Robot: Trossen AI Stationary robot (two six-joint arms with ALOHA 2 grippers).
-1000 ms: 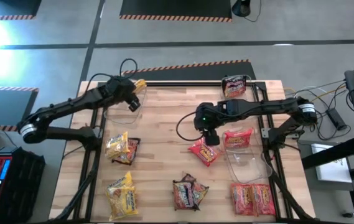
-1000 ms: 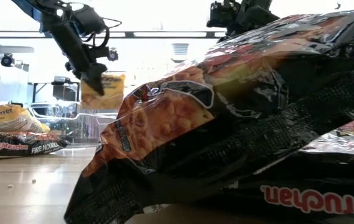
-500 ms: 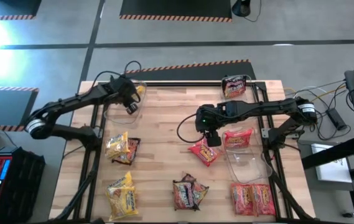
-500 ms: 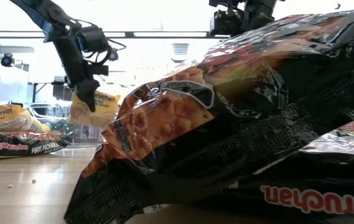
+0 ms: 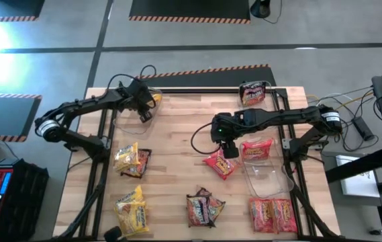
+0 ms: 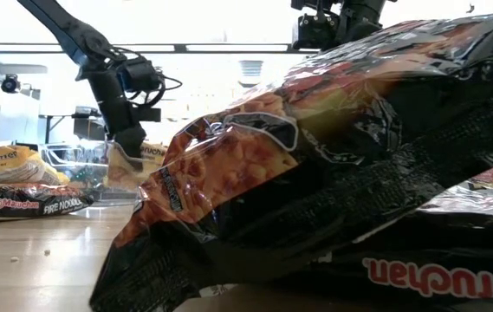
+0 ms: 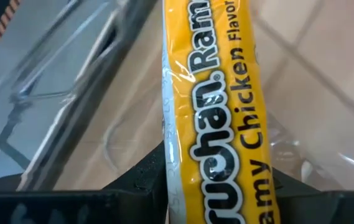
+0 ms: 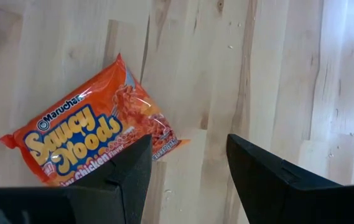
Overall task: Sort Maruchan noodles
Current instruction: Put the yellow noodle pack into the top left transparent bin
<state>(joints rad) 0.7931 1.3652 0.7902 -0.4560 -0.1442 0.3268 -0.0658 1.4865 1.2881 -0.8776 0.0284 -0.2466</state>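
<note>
While overhead hides it, left hand (image 7: pixel 217 186) grips a yellow packet (image 7: pixel 217 112); right hand (image 8: pixel 186 168) open

left tool (image 5: pixel 148 102) over bin (image 5: pixel 131 121), packets (image 5: pixel 204 208) on table (image 5: pixel 177 134)

Two arms worked at the table (image 5: pixel 177 134). I counted three yellow packets (image 5: pixel 131 212), one of them between the left fingers, four red-orange packets (image 5: pixel 220 163), and three dark packets (image 5: pixel 252 92). There were three clear bins (image 5: pixel 268 176).
</note>
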